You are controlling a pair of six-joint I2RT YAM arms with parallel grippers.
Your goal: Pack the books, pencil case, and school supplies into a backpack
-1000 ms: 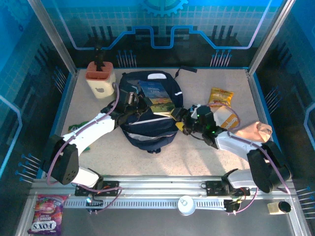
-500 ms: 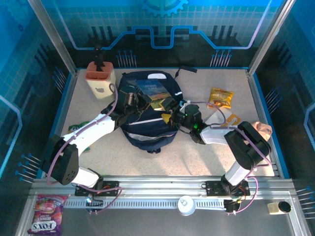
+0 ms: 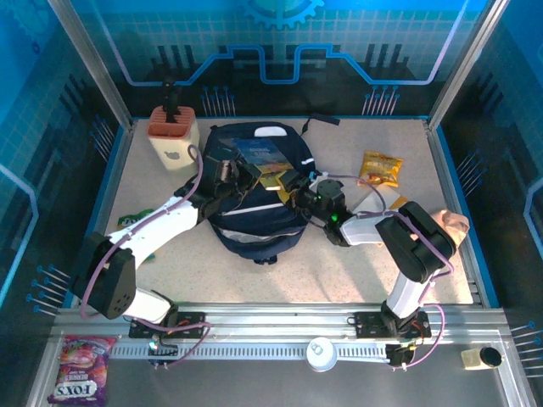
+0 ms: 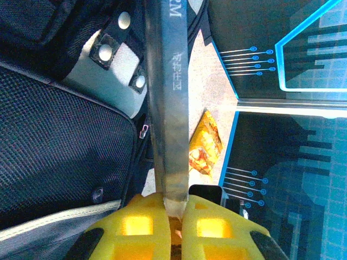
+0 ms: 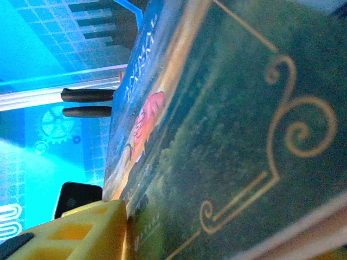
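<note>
Now your right pincer (image 3: 291, 183) has swung in against the books (image 3: 265, 158) lying on the backpack (image 3: 254, 227), its jaws narrowing; whether they grip yet, you cannot tell. Your left pincer (image 4: 174, 210) is clamped on one book's edge, so stowing looks close.

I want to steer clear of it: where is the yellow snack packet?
Top view: the yellow snack packet lies on the table, far right, right of the backpack.

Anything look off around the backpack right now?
The thin paperback books lie askew, sticking out of the navy striped fabric backpack, one spine pinched by the left gripper. Nothing looks spilled or damaged.
</note>
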